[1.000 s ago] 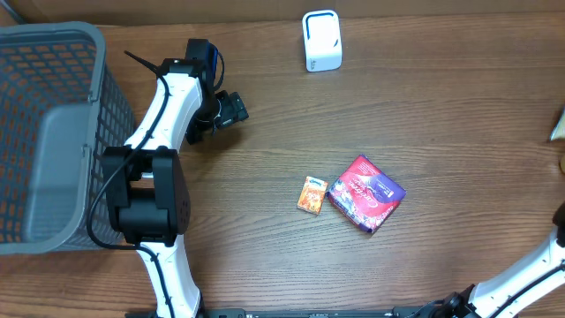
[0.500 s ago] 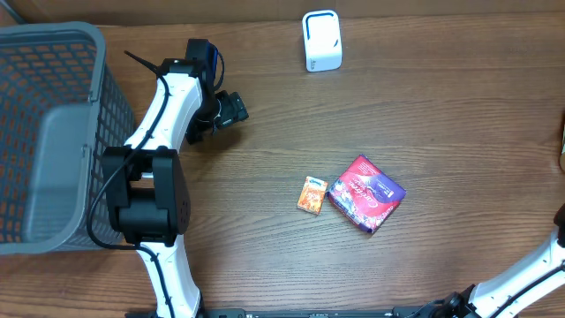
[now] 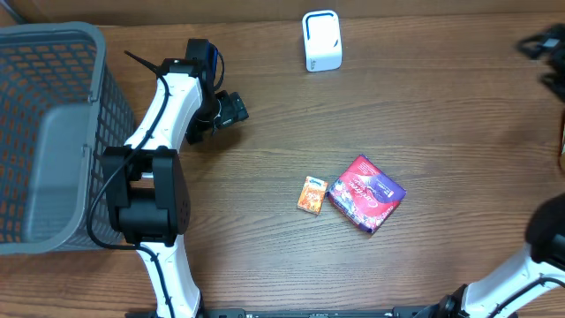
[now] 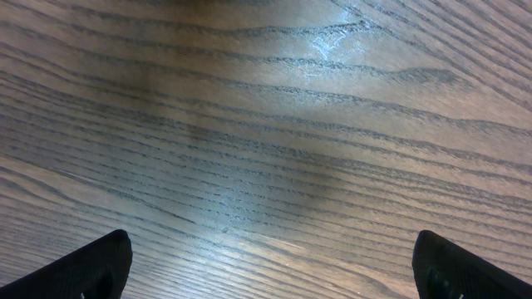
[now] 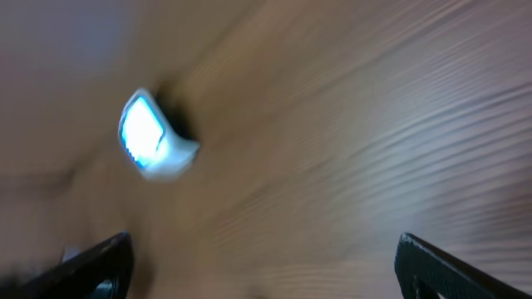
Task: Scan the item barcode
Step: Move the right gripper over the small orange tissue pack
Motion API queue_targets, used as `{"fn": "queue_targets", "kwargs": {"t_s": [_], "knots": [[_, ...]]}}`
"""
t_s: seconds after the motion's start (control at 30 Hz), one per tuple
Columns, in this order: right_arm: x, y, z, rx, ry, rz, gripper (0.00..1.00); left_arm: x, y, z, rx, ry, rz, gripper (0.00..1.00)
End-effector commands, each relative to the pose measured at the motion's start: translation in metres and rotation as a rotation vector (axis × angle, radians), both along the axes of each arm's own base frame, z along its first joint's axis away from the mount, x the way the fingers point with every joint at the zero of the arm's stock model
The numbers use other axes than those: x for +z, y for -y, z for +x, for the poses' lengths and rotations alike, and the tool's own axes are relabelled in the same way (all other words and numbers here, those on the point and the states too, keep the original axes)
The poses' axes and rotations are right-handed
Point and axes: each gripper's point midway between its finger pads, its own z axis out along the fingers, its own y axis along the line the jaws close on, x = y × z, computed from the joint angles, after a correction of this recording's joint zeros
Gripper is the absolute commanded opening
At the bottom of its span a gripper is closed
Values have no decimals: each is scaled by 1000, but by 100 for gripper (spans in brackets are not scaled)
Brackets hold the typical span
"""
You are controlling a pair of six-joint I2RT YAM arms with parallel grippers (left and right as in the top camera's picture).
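Dark brown wooden table (image 3: 441, 115) across nearly the whole overhead view, fine grain running left to right. Along its far edge, a narrow tan strip (image 3: 424, 7), lighter than the wood; wall or board, cannot tell. Soft, even light from above, shadows faint and short.

Close up in the left wrist view, dark wavy grain lines (image 4: 249, 158) slanting slightly down to the right, a whitish glare spot (image 4: 328, 41) near the top, and dimmer patches of shadow at the upper left and around the middle.

In the right wrist view, the same brown wood heavily blurred, grain reduced to slanting streaks, with a darker greyish zone (image 5: 50, 50) toward the upper left.
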Motion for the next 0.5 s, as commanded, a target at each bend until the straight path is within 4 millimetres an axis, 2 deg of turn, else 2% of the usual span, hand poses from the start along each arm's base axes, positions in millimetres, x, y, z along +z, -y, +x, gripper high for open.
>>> {"fn": "queue_targets", "kwargs": {"t_s": [0.0, 0.2, 0.33, 0.47], "knots": [[-16, -87, -2, 338, -6, -38, 100, 2, 2, 1, -15, 8, 0, 100], [-82, -152, -29, 491, -290, -235, 100, 2, 2, 1, -15, 8, 0, 100], [-114, -198, -55, 604, -392, -228, 100, 2, 2, 1, -15, 8, 0, 100], [-139, -229, -82, 695, -463, -229, 100, 2, 2, 1, -15, 8, 0, 100]]}}
